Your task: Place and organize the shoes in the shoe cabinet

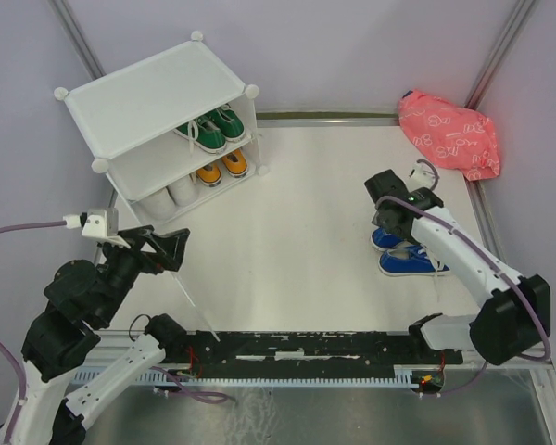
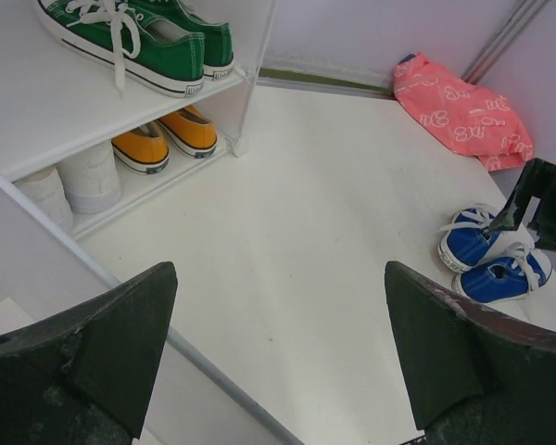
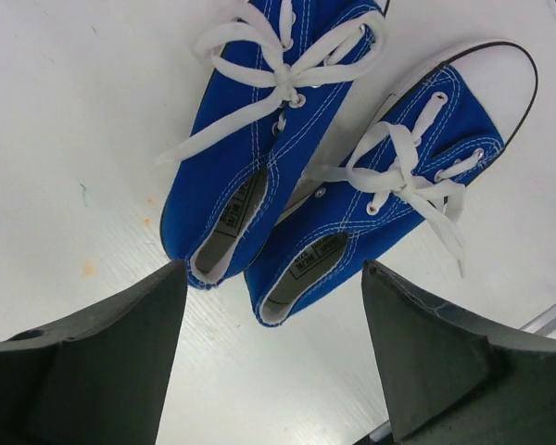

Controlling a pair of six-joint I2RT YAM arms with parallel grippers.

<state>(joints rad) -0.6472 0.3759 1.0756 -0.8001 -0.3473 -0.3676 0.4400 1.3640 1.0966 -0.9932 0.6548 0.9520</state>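
The white shoe cabinet [image 1: 148,97] stands at the far left. Green shoes [image 1: 211,130] sit on its inner shelf [image 2: 37,111], and the orange shoes [image 1: 222,169] and white shoes [image 1: 171,197] sit side by side below. The blue shoes [image 1: 403,252] lie together on the table at the right, toes pointing right. My right gripper [image 1: 389,221] hovers open just above their heel end; in the right wrist view the blue shoes [image 3: 287,167] lie beyond my right gripper [image 3: 273,362], untouched. My left gripper [image 2: 278,371] is open and empty, near the cabinet's front corner.
A pink patterned bag [image 1: 449,134] lies at the far right corner by a metal frame post. A black cable rail [image 1: 324,348] runs along the near table edge. The cabinet's open door panel stands beside the left arm.
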